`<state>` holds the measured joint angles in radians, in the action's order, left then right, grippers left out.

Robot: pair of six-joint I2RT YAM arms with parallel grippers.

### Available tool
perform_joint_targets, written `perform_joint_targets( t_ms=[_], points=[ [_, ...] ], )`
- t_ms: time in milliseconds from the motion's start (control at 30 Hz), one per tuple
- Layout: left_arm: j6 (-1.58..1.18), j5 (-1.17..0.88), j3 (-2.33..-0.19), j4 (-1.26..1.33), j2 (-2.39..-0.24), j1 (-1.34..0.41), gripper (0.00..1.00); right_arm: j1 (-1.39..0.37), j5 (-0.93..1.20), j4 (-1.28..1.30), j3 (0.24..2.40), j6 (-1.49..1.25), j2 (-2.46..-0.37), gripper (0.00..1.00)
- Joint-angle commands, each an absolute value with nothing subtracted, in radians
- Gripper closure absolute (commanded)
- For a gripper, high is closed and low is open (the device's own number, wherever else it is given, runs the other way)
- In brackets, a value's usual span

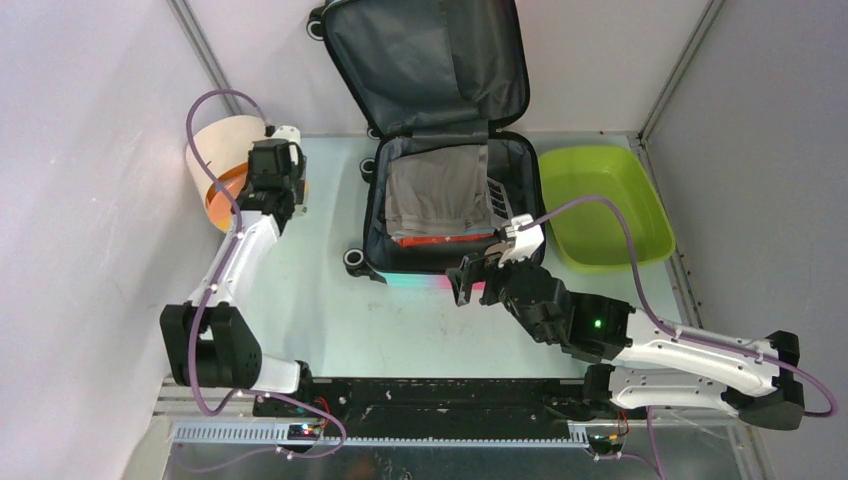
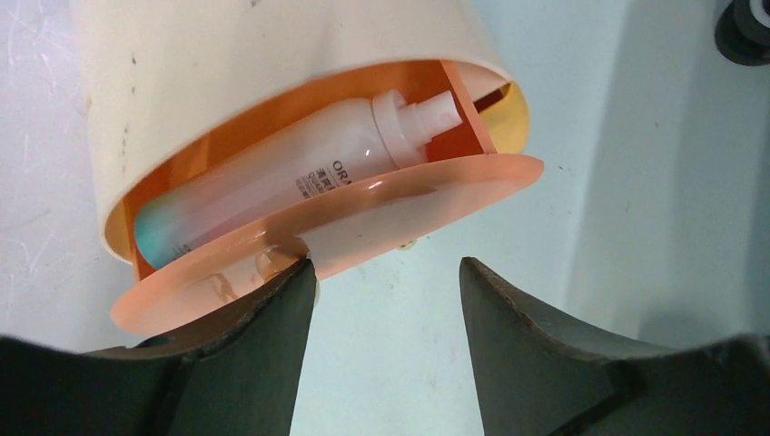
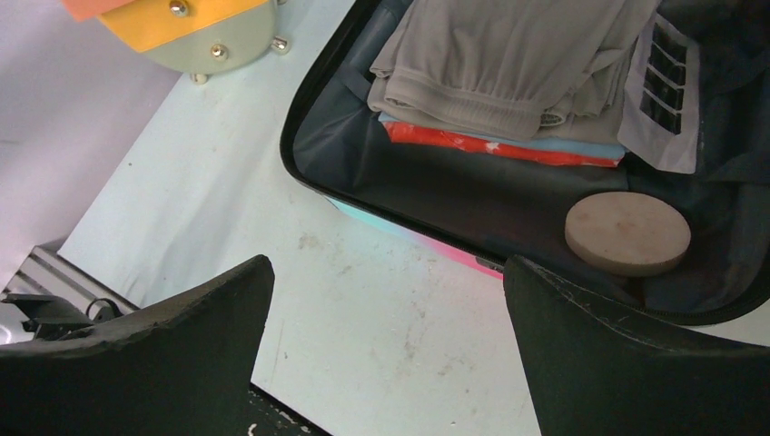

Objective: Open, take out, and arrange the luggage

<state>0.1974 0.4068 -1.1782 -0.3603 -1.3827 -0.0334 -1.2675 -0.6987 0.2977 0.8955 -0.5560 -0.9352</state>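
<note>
Luggage (image 1: 425, 60): far centre of the surface (image 1: 300, 320), lid raised at the far side, clothes (image 3: 508, 64) packed inside
Right claw (image 3: 386, 262): spread wide, empty, just near of the luggage's near rim; judged the nearer arm
Left claw (image 2: 389, 263): part open, nothing gripped, at the cylinder (image 1: 225, 150) far left
Room: bare surface near-left; tub (image 1: 600, 205) close on the right

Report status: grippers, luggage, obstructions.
Left gripper open, empty, at cylinder. Right gripper open, empty, at near edge of luggage. Case open, clothes and disc inside. Path looks clear.
</note>
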Motion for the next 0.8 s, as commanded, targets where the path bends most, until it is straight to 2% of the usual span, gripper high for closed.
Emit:
perform_joint_targets(
  t_ms=[0,333,767],
  points=[
    [0.261,0.488,-1.253,-0.282,-1.423,-0.015,0.32,-1.252,-0.688,0.288,0.896,-0.537,-0.956,0.0],
    [0.286,0.507,-1.324,-0.282,-1.516,-0.014,0.32,-1.232,-0.655,0.284,0.888,-0.52,-0.973,0.01],
    [0.296,0.503,-1.335,-0.286,-1.533,-0.015,0.31,-1.219,-0.629,0.255,0.846,-0.542,-0.959,0.0]
  ],
)
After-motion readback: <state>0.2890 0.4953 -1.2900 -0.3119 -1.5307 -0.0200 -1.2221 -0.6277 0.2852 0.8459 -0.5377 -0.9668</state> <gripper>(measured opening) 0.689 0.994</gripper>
